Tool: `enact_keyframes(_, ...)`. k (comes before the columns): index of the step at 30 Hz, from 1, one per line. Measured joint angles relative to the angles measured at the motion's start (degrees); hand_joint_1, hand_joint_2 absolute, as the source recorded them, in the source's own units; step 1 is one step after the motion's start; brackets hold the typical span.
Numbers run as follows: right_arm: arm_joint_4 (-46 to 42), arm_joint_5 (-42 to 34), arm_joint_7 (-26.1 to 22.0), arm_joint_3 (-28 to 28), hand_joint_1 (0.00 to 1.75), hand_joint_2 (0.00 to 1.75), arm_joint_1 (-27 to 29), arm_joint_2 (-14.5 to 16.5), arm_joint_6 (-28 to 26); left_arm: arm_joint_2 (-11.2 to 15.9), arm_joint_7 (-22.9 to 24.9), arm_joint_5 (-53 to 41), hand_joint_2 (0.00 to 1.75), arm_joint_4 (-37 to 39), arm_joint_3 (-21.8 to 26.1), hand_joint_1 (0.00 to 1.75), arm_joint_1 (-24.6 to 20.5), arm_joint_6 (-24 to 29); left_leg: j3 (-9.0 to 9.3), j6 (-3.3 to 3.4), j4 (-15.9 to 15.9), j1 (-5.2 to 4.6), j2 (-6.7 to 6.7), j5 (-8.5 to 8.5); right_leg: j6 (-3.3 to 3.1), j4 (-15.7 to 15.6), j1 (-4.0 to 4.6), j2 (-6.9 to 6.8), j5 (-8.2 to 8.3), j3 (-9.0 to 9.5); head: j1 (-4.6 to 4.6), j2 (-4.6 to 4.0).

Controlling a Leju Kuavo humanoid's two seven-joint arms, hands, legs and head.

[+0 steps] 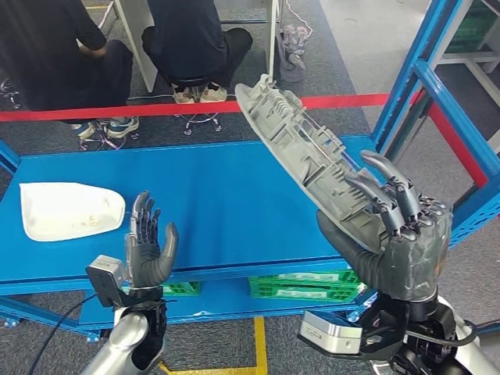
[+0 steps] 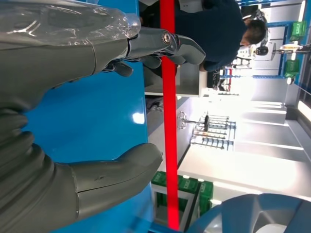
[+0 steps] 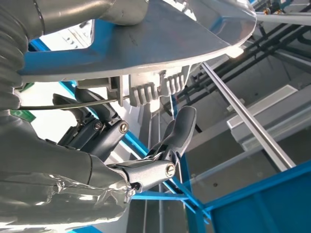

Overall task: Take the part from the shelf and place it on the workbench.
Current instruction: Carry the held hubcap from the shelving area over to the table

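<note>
A long grey moulded plastic part (image 1: 306, 156) with ribs on its inner face hangs tilted above the blue shelf board (image 1: 224, 211). My right hand (image 1: 395, 234) grips its near end, thumb under it and fingers over its ribbed side. The right wrist view shows the part's smooth face (image 3: 146, 43) resting against the thumb, with the fingers (image 3: 161, 165) curled below. My left hand (image 1: 148, 246) is raised upright at the shelf's front edge, fingers apart and holding nothing. Its thumb (image 2: 121, 170) and fingers (image 2: 161, 43) stand spread over the blue board in the left wrist view.
A white curved part (image 1: 68, 209) lies on the blue board at the left. Green crates (image 1: 301, 285) sit on the level below. Blue uprights (image 1: 424, 86) rise at the right. Beyond a red tape line (image 1: 176, 109), two people (image 1: 188, 39) sit on stools.
</note>
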Motion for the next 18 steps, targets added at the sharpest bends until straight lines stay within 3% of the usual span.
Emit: enact_keyframes(18, 0.02, -1.1, -0.99, 0.01, 1.75, 1.75, 0.78, 0.0, 0.38, 0.0, 0.0, -0.04, 1.75, 0.03, 0.0, 0.0, -0.06, 1.26, -0.62, 0.04, 0.45, 0.0, 0.0, -0.03, 0.01, 0.44, -0.01, -0.01, -0.03, -0.6, -0.02, 0.0)
